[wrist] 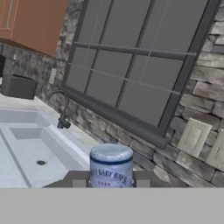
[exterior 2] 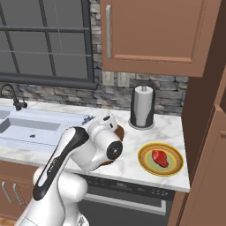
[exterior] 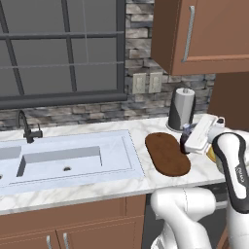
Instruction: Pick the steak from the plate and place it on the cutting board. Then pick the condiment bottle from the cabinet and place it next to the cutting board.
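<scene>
My gripper (wrist: 111, 183) is shut on the condiment bottle (wrist: 111, 165), whose blue cap and light label rise between the two fingertips (wrist: 78, 182) in the hand view. In the left base view the gripper (exterior: 186, 138) hovers with the bottle (exterior: 186, 142) just right of the dark brown oval cutting board (exterior: 167, 153). The red steak (exterior 2: 160, 157) lies on the yellow-rimmed plate (exterior 2: 144, 159) at the right of the counter. A sliver of the cutting board (exterior 2: 119, 130) shows behind my arm. The tall brown cabinet (exterior 2: 205, 110) stands at the far right.
A paper towel roll (exterior: 181, 109) stands on the counter behind the board. The sink (exterior: 116, 160) with its dark faucet (exterior: 26, 127) lies to the left under the window. A brown wall cabinet (exterior: 209, 34) hangs overhead. A dark oven front (exterior 2: 128, 194) sits under the counter edge.
</scene>
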Available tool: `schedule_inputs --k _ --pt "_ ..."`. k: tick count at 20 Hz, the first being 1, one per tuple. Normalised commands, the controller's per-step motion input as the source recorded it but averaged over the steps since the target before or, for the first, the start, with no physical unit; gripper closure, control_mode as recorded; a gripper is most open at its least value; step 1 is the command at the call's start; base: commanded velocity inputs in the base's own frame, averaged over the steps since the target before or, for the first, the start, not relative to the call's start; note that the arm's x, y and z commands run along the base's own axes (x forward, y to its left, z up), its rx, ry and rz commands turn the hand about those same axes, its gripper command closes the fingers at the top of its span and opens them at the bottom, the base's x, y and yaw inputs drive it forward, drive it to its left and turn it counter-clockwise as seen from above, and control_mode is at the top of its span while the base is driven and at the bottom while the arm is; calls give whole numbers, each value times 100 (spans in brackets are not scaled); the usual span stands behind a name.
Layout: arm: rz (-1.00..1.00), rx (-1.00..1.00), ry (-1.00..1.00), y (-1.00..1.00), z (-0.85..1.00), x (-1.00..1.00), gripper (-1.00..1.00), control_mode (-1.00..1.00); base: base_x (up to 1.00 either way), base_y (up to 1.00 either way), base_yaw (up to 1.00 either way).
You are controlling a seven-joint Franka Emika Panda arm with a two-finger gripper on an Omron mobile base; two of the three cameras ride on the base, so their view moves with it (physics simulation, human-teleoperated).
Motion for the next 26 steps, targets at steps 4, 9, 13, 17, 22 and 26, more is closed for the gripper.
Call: schedule_inputs --k 4,9,13,17,22,26 --pt "0 0 0 -22 -2 15 100 -100 0 0 0" --pt "0 0 -1 -21 -3 11 100 -100 0 0 0" --pt "0 0 -3 -12 -6 15 100 -100 0 0 0" --pt "0 0 -7 -6 -18 17 100 -100 0 0 0" --pt "0 0 -10 -1 -22 10 100 -100 0 0 0" --pt "0 0 -10 -2 -16 5 100 -100 0 0 0"
